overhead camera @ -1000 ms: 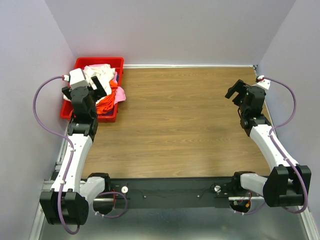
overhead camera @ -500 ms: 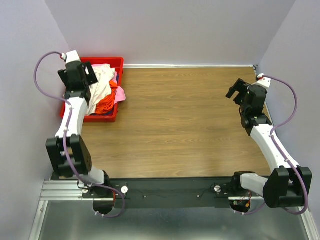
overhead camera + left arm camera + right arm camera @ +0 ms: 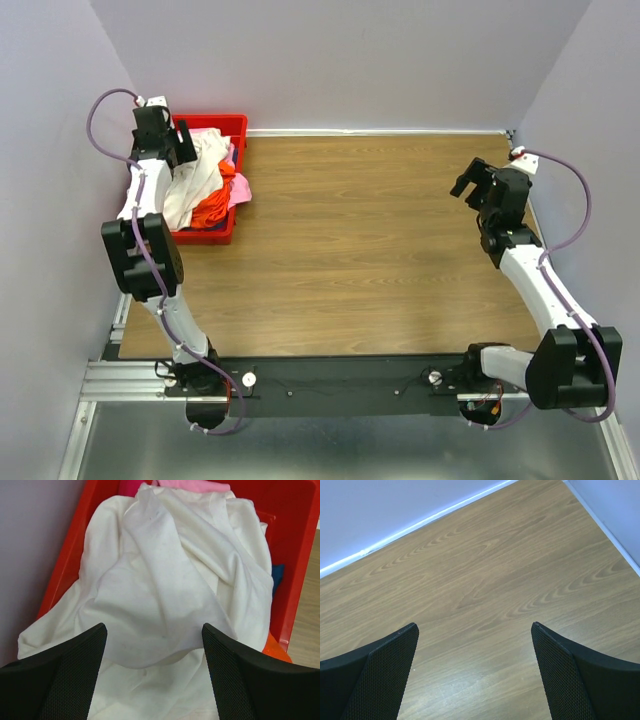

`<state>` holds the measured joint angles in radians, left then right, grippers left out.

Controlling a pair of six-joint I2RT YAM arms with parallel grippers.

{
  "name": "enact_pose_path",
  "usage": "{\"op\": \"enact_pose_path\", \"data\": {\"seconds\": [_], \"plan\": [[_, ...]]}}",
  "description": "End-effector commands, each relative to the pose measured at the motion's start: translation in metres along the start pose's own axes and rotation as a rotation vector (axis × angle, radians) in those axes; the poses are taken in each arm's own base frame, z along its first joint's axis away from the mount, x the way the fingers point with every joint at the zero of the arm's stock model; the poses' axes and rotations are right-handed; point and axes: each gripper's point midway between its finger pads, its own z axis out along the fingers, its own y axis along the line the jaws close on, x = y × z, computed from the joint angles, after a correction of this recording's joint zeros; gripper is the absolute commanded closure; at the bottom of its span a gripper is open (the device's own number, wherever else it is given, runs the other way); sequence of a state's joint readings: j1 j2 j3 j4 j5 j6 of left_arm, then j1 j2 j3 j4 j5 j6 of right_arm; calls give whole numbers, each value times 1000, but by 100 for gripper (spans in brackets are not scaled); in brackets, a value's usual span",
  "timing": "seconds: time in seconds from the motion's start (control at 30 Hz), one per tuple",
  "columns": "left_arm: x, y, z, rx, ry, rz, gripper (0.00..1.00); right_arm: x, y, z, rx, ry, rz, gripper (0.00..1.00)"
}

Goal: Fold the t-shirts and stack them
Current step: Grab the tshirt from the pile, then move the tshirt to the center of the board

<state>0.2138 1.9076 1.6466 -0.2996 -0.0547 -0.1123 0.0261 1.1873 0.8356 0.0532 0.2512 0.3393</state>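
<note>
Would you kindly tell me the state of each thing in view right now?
White shirt: crumpled, on top in the bin.
Orange shirt: crumpled, inside the bin.
Pink shirt: crumpled, partly buried.
Bin: heaped with shirts.
Left gripper: open, empty, over white shirt.
Right gripper: open, empty, over table.

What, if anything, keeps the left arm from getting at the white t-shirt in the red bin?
Probably nothing, so yes. The left arm holds its open fingers above the white t-shirt, which lies uncovered on top in the red bin.

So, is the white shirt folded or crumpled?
Crumpled: the white shirt lies heaped in loose wrinkles in the red bin, spilling over its edge.
</note>
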Motion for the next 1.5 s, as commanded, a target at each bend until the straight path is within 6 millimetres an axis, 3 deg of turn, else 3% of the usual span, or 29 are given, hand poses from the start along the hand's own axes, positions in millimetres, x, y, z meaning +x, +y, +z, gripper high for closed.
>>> {"op": "enact_pose_path", "data": {"seconds": [0.0,0.23,0.3,0.43,0.47,0.5,0.57,0.63,0.73,0.77,0.87,0.9,0.97,1.07,1.1,1.17,1.2,1.3,1.33,1.47], "plan": [[18,-4,2,30,69,16,16,-6,5,5,-14,11,3,0],[53,-4,16,35,167,28,19,-3,10,14,-26,32,-2,0],[60,-3,20,38,181,30,26,-2,11,16,-29,38,-2,0],[62,-10,25,74,191,33,69,-1,12,16,-31,41,-2,0],[60,-11,24,76,185,31,89,-1,11,16,-30,40,-2,0],[56,-12,23,80,176,31,97,-1,11,15,-28,40,-1,0],[46,-13,18,87,155,25,100,-2,11,15,-29,37,0,0],[25,-16,5,102,105,20,100,-2,12,14,-33,35,2,0],[-17,-25,-28,143,7,-6,100,-5,14,14,-41,31,3,0],[-40,-28,-48,164,-54,-9,100,-6,15,15,-41,30,4,0],[-77,-46,-89,271,-164,6,100,-8,19,18,-56,34,0,0],[-101,-51,-116,307,-246,12,100,-8,21,19,-68,38,-1,0],[-127,-68,-157,408,-352,35,100,-12,26,21,-85,36,-2,0],[-151,-93,-204,557,-464,69,100,-20,35,24,-116,30,0,0],[-160,-109,-231,611,-520,109,100,-19,37,25,-125,35,0,0],[-171,-135,-266,697,-594,165,100,-25,40,27,-132,27,6,0],[-181,-159,-299,761,-668,194,100,-25,42,28,-138,32,7,0],[-196,-197,-352,900,-774,209,100,-30,46,30,-150,26,12,0],[-201,-215,-382,983,-816,217,100,-29,46,30,-151,28,13,0],[-220,-246,-447,1190,-921,155,100,-34,47,27,-154,16,15,0]]}}
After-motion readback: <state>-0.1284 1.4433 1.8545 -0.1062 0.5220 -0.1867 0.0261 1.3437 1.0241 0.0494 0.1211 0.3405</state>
